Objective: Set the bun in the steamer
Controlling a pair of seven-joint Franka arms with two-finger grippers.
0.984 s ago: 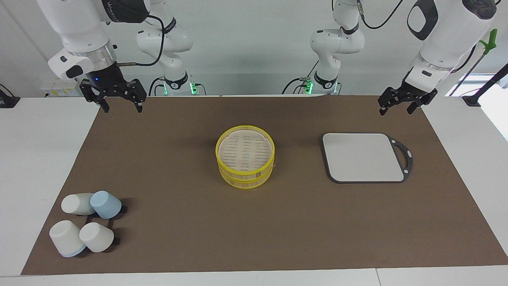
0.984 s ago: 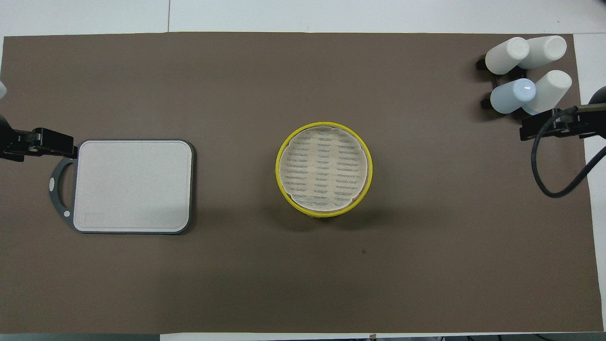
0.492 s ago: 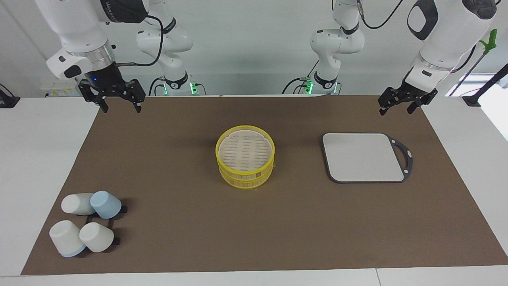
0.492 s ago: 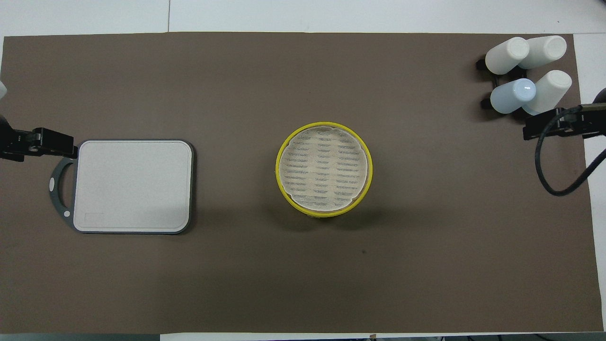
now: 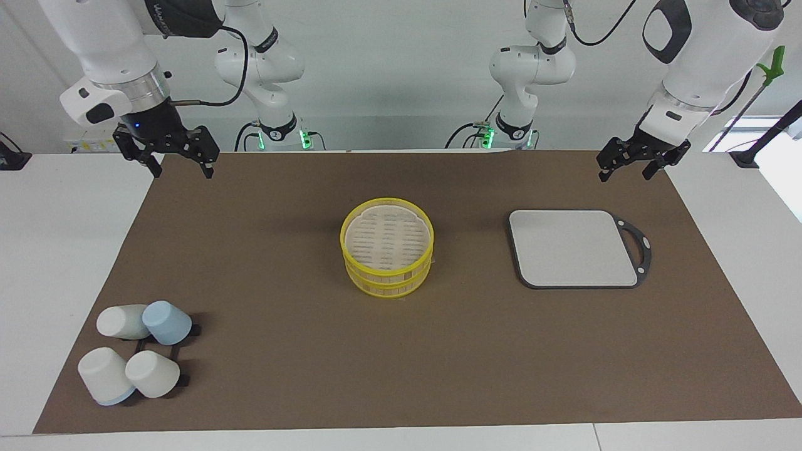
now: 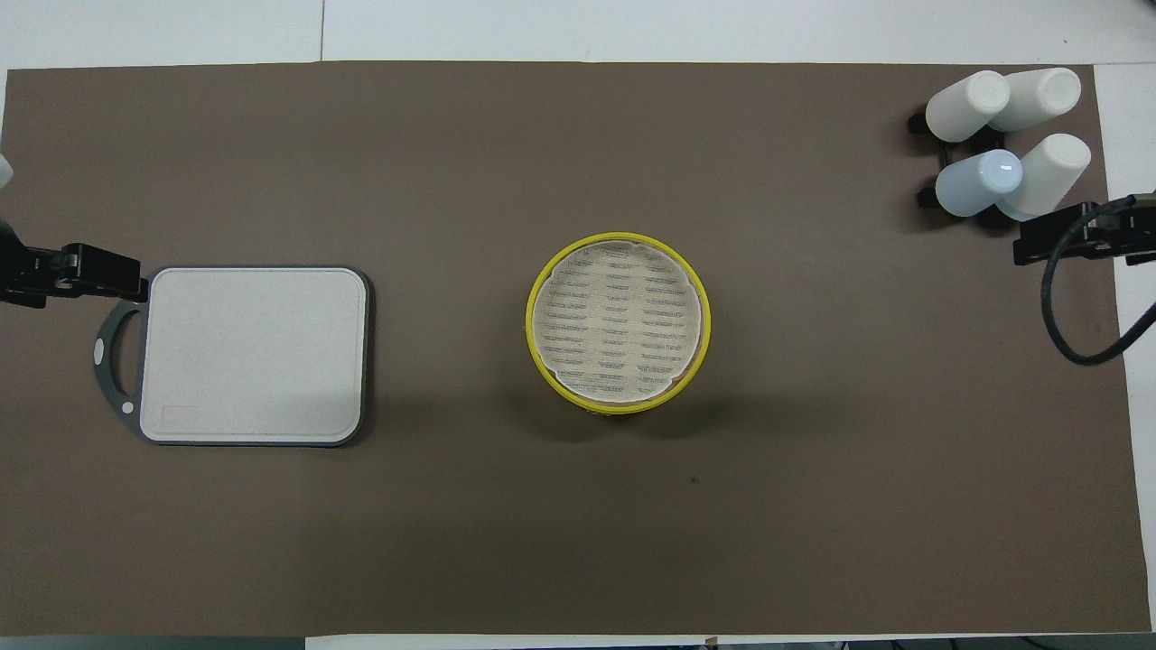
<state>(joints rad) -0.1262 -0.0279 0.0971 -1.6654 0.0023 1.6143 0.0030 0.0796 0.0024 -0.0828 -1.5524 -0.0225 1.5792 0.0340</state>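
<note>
Bright, even light from above; soft shadows pool beside the steamer (image 5: 387,247) and cups (image 5: 139,354), no glare, both views sharp throughout.
</note>
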